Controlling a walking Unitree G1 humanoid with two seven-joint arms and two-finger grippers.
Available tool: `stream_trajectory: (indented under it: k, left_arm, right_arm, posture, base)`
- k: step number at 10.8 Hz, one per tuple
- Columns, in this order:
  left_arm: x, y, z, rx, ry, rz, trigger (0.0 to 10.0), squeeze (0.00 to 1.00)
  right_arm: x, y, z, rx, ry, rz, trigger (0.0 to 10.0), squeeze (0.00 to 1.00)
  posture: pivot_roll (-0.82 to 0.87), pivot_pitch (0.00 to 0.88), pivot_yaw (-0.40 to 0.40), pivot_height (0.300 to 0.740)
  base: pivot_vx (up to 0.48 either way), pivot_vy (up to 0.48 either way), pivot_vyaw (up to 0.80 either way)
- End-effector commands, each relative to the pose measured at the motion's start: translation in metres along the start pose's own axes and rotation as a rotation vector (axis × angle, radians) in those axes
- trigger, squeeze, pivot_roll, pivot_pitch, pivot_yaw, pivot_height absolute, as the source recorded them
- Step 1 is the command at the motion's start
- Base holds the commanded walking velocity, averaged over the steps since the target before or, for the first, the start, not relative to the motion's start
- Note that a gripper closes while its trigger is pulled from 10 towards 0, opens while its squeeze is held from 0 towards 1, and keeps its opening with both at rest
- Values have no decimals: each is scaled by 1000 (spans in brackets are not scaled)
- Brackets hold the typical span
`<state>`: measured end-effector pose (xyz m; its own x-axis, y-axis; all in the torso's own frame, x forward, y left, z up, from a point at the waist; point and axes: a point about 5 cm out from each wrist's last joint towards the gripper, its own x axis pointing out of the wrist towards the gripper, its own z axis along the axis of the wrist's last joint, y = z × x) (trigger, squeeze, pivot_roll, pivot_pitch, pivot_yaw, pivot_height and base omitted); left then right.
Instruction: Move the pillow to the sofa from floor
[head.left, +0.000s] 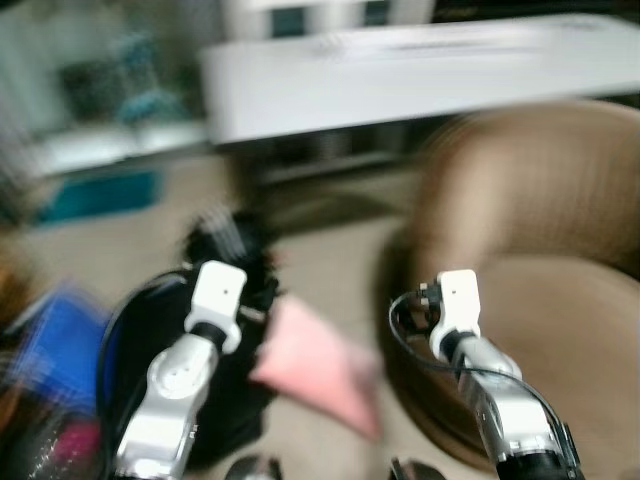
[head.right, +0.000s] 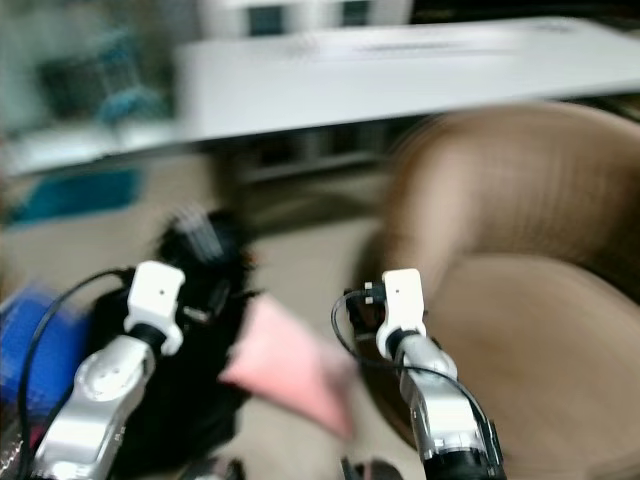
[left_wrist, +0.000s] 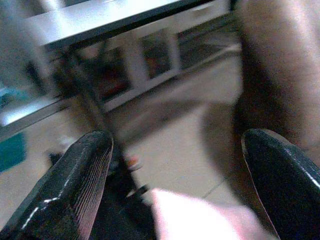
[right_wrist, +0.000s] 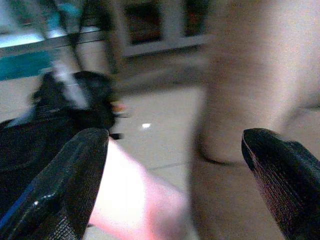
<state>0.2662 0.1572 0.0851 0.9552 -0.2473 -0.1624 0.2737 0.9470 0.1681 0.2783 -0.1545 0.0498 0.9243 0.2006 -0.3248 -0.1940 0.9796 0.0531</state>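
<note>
The robot is just getting near; nothing is picked up yet. The pink pillow (head.left: 320, 370) lies on the floor, leaning on a black bag (head.left: 215, 330), just beside the round brown sofa (head.left: 540, 250). The left gripper (left_wrist: 175, 165) and right gripper (right_wrist: 175, 165) are wide open and empty. Next, I think, it must reach down and pinch the soft, squashy pillow.

all views motion-blurred | pink pillow (head.left: 318, 372) edges smeared | black heap (head.left: 215, 350) beside it unidentifiable | table (head.left: 400, 70) top detail unreadable
</note>
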Motion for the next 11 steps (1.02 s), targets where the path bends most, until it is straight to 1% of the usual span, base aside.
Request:
stream_trajectory:
  k: [1,6,11]
  left_arm:
    - [2,-4,2,0,-1,-19,10000,0]
    - [2,-3,1,4,5,-20,10000,0]
    - [3,1,1,24,9,-7,10000,0]
  right_arm:
    - [0,-2,2,3,-3,-3,10000,0]
    - [0,0,1,-2,-4,7,10000,0]
    - [1,2,1,6,-3,8,10000,0]
  posture:
    - [46,0,24,679]
    - [48,0,25,679]
    - [49,0,34,679]
  base:
    - [304,0,0]
    - [292,0,0]
    - [0,0,0]
